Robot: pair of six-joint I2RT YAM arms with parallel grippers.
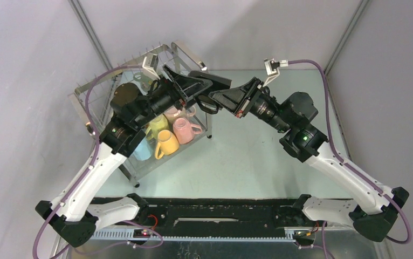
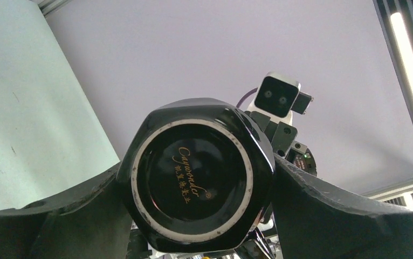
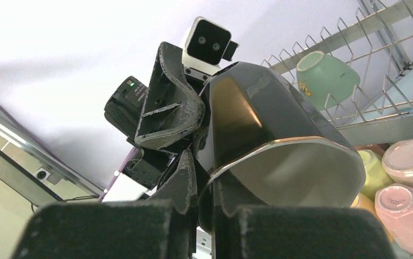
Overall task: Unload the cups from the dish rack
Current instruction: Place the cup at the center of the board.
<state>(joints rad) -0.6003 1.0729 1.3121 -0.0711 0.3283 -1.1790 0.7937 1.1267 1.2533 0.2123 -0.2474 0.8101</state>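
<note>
My right gripper (image 3: 207,213) is clamped tight on the rim of a glossy black ceramic mug (image 3: 269,124), which fills the view just beyond its fingers. Facing it, my left gripper (image 2: 196,226) spans the same mug across its body, jaws wide around it, the mug's base turned to that wrist. The mug hangs between the two, clear above the pale green bench (image 1: 247,156). Beneath and behind the left gripper stands the shiny steel wire dish rack (image 1: 94,89), holding a pink mug (image 1: 184,129), a yellow mug (image 1: 166,143) and, up on its prongs, an upturned green mug (image 3: 323,75).
</note>
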